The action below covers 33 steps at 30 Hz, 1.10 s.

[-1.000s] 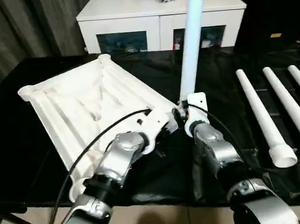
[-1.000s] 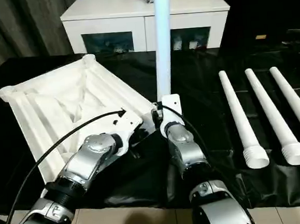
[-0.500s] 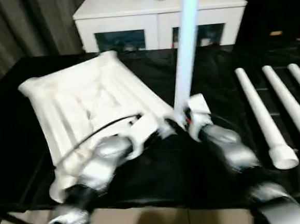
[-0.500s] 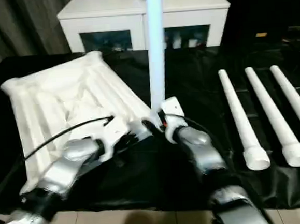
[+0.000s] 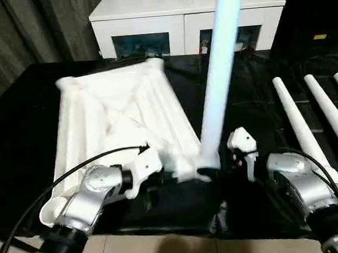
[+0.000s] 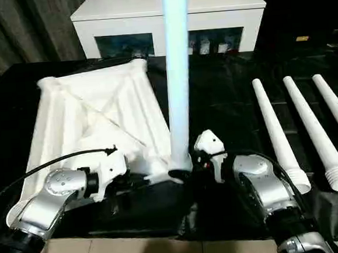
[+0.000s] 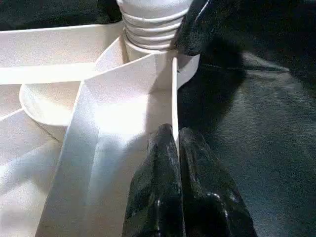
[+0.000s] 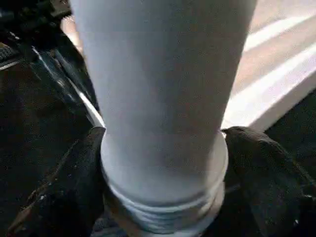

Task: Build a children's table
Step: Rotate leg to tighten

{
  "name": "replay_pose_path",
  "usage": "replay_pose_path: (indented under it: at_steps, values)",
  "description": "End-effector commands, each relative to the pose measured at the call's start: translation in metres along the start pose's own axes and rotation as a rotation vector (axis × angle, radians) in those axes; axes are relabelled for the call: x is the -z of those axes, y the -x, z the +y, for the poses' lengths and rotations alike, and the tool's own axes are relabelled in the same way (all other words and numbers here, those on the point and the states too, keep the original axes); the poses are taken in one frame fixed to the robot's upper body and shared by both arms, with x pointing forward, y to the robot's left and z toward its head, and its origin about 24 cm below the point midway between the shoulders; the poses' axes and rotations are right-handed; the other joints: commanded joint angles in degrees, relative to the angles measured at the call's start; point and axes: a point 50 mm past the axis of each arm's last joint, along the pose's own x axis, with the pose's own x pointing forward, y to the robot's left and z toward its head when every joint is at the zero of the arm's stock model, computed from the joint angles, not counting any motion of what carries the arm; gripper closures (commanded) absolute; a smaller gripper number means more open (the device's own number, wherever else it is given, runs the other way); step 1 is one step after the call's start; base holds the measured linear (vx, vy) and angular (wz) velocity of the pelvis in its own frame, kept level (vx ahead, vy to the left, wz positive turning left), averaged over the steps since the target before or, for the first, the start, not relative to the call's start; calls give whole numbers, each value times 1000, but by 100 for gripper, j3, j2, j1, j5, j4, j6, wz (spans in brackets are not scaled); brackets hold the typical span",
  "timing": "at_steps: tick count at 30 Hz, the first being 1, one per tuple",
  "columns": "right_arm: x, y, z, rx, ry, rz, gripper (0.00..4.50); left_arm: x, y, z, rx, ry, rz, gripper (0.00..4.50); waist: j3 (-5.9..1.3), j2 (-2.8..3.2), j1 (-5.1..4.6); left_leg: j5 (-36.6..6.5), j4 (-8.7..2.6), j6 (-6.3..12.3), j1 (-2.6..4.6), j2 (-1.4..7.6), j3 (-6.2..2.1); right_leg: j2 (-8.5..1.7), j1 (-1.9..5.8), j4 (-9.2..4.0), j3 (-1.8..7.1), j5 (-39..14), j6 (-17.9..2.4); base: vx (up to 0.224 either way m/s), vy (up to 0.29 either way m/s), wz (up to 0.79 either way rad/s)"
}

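Note:
The white tabletop [image 5: 116, 119] lies ribbed side up on the black cloth. One white leg [image 5: 218, 81] stands upright in its near right corner socket [image 7: 49, 103], with the thread [image 7: 150, 22] still showing above it. My left gripper [image 7: 177, 136] is shut on a thin rib of the tabletop beside that corner. My right gripper [image 8: 163, 163] holds the leg's base, one finger pressed on each side of it. Three loose legs [image 5: 301, 128] lie side by side at the right.
A white cabinet with glass doors [image 5: 186, 14] stands behind the table. The black cloth [image 5: 17, 132] covers the table to its near edge, with tiled floor [image 5: 167, 250] below. Grey curtains [image 5: 27, 32] hang at the back left.
The tabletop has swung round the corner that holds the leg, and its far end now points further right. My right forearm has moved out to the right of the leg. The leg stays upright.

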Motion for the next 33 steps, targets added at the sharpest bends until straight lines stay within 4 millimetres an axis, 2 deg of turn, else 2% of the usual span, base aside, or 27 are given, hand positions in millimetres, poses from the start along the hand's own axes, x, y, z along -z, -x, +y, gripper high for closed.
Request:
replay_pose_path:
  at_steps: [1, 3, 7, 15, 17, 19, 21, 23, 24, 27, 28, 31, 33]
  values:
    - [-10, 4, -2, -5, 9, -42, 66, 7, -2, -9, 59, 44, -29, 450, -244, -115, -2, -996, -431, 565, -81, 197, -28, -266, 298, -402, 236, -1434, -1254, 0, 0, 0]
    - [-7, 4, 1, -31, -7, -41, 66, 7, -1, -9, 67, 45, -24, 450, -257, -108, 5, -854, -420, 594, -78, 200, -26, -266, 300, -381, 233, -1244, -1292, 0, 0, 0]
    - [-4, 4, 3, -50, -15, -30, 103, 7, 0, -9, 73, 46, -19, 450, -267, -110, 15, -726, -404, 643, -84, 198, -20, -263, 309, -353, 230, -985, -1369, 0, 0, 0]
    - [0, 4, 7, -79, -47, -21, 172, 10, 0, -9, 93, 52, 1, 450, -261, -107, 19, -779, -410, 605, -81, 200, -22, -267, 311, -370, 229, -1154, -1319, 0, 0, 0]
    - [0, 3, 6, -65, -46, -21, 175, 11, 0, -9, 89, 52, 6, 450, -270, -107, 17, -723, -404, 606, -80, 196, -23, -264, 313, -360, 229, -1065, -1334, 0, 0, 0]
    - [3, -2, 0, 42, -60, -13, 177, 13, -4, -5, 39, 51, 38, 450, -263, -102, 14, -732, -406, 601, -82, 190, -21, -264, 310, -367, 229, -1083, -1339, 0, 0, 0]
    - [5, -5, -3, 93, -64, -5, 178, 14, -5, -3, 12, 55, 51, 450, -243, -109, -6, -895, -426, 511, -83, 184, -22, -267, 304, -397, 228, -1359, -1283, 0, 0, 0]
    - [7, -10, -7, 181, -83, 3, 178, 16, -9, 6, -72, 67, 84, 450, -208, -117, -29, -1220, -452, 357, -44, 170, -23, -265, 268, -482, 226, -2040, -1076, 0, 0, 0]
    - [7, -10, -7, 181, -83, 3, 178, 16, -9, 6, -72, 67, 84, 450, -207, -112, -32, -1293, -464, 279, -42, 176, -38, -274, 274, -495, 230, -2238, -992, 0, 0, 0]
    - [11, -23, -15, 376, -147, 6, 178, 6, -21, 20, -203, 94, 51, 450, -173, -128, -61, -1502, -483, 203, -27, 160, -39, -267, 242, -543, 230, -2590, -857, 0, 0, 0]
    - [14, -27, -18, 467, -169, 17, 178, 2, -27, 24, -235, 99, 44, 450, -195, -140, -71, -1480, -477, 147, -28, 142, -59, -278, 250, -546, 223, -2730, -783, 0, 0, 0]
    - [20, -35, -26, 705, -249, 40, 178, -9, -42, 32, -309, 100, 38, 450, -187, -133, -138, -1491, -485, 50, -24, 126, -76, -274, 225, -577, 211, -2866, -680, 0, 0, 0]
    - [25, -36, -32, 886, -351, 41, 178, -17, -55, 36, -363, 102, 35, 450, -197, -132, -145, -1506, -484, 88, -29, 120, -81, -284, 226, -595, 212, -2885, -647, 0, 0, 0]
